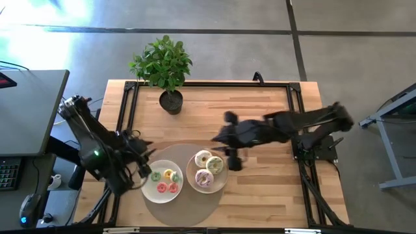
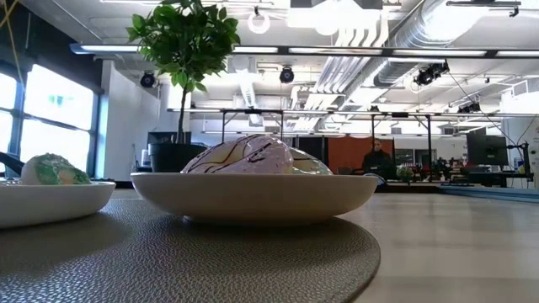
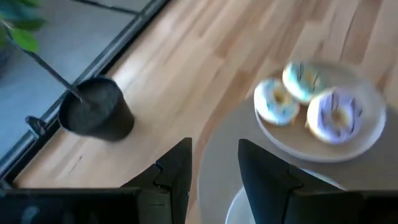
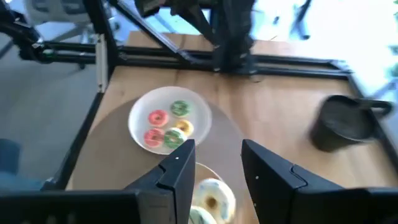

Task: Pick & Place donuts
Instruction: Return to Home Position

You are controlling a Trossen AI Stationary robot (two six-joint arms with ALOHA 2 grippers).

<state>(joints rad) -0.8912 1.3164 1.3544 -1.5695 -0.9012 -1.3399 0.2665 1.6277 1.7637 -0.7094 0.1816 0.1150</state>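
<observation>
High view gives me the small donuts (image 1: 164, 181) on the left white plate (image 1: 147, 190) and three larger donuts (image 1: 207, 170) on the right plate (image 1: 222, 182). My left gripper (image 1: 145, 168) hovers beside the left plate, and the right gripper (image 1: 232, 161) is seemingly just beside the right one. Both have fingers spread and hold nothing.

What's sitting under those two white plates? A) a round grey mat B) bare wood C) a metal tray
A: the plate of tiny donuts and the plate of big donuts both rest on a round grey mat on the wooden table.
</observation>
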